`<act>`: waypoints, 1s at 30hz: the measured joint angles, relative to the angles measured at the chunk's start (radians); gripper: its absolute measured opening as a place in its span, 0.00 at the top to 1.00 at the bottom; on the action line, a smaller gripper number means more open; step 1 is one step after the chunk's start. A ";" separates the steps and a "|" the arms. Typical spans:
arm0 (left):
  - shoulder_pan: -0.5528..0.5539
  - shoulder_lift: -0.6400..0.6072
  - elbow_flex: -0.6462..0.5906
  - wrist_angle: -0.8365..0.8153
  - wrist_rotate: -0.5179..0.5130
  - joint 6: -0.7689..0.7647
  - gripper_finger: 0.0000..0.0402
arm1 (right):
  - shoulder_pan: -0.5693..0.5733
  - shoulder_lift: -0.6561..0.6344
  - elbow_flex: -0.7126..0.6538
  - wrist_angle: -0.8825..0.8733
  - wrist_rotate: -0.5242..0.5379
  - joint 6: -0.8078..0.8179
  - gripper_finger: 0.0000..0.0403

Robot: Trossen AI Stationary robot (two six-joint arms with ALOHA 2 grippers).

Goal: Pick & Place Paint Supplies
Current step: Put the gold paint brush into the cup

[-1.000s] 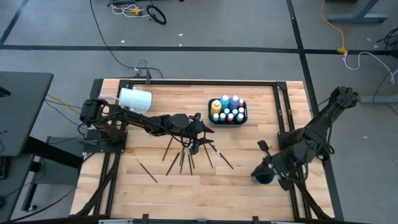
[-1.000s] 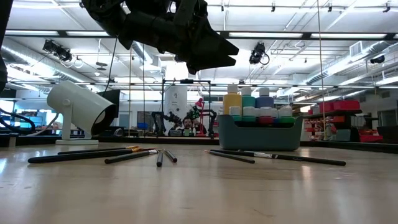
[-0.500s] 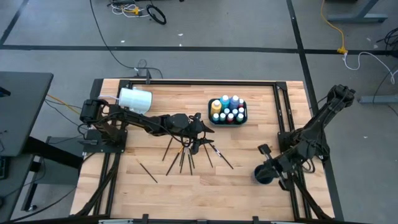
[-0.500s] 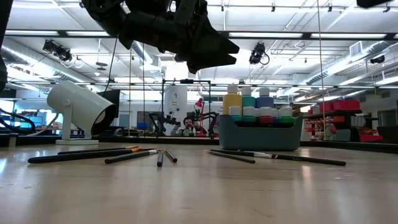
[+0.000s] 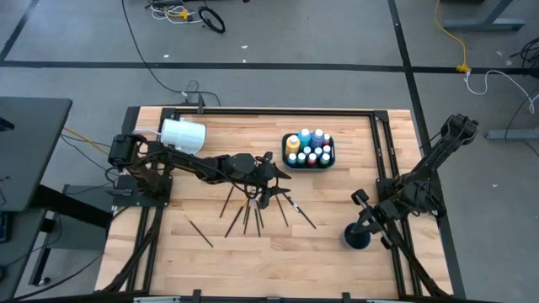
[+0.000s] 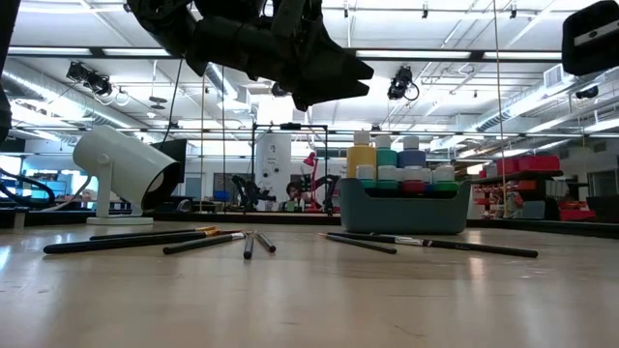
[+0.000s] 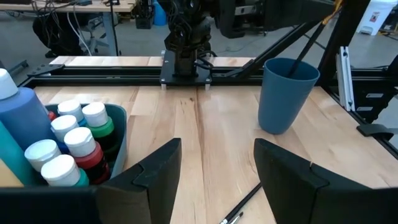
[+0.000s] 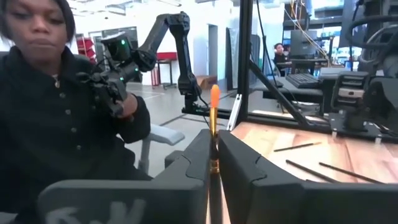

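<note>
**A:** ok where's everything sitting right now?

**B:** The paint bottles (image 5: 309, 150) are packed in a teal caddy (image 6: 403, 205) toward the far right part of the counter (image 5: 253, 252). The small ones have pale caps, and a taller yellow bottle (image 6: 361, 158) and a blue bottle (image 7: 18, 112) stand among them. Most of the brushes (image 5: 253, 210) are fanned out loose on the wood near the middle, with one more off by itself nearer the left front.

**A:** and the arms?

**B:** The left gripper (image 5: 274, 172) hangs over the top of that brush pile, just beside the caddy. Its fingers (image 7: 155, 174) are spread wide with nothing between them. The right gripper (image 8: 212, 163) is over at the right front edge above a blue cup (image 5: 357, 236). Its fingers are nearly together on a brush with an orange tip (image 8: 214, 124), standing upright.

**A:** anything else around?

**B:** A big white lamp stands at the far left. A person in a dark top (image 8: 59, 118) shows up behind the right wrist.
</note>
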 joint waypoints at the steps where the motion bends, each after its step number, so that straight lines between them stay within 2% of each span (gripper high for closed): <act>1: 0.000 0.000 0.000 0.000 0.000 0.000 0.48 | 0.000 0.001 0.001 -0.001 -0.002 -0.001 0.90; 9: 0.000 0.000 0.000 0.000 0.000 0.004 0.48 | 0.000 0.002 0.001 -0.004 -0.004 -0.009 0.81; 15: 0.000 0.000 0.000 -0.001 0.000 -0.020 0.48 | -0.006 0.002 0.001 0.014 0.002 -0.037 0.80; 21: 0.000 0.000 0.000 -0.001 0.000 -0.020 0.48 | -0.037 0.002 0.001 0.062 0.071 -0.122 0.80; 30: 0.000 0.002 0.000 0.000 0.000 -0.020 0.48 | -0.076 0.002 0.002 0.063 0.076 -0.026 0.81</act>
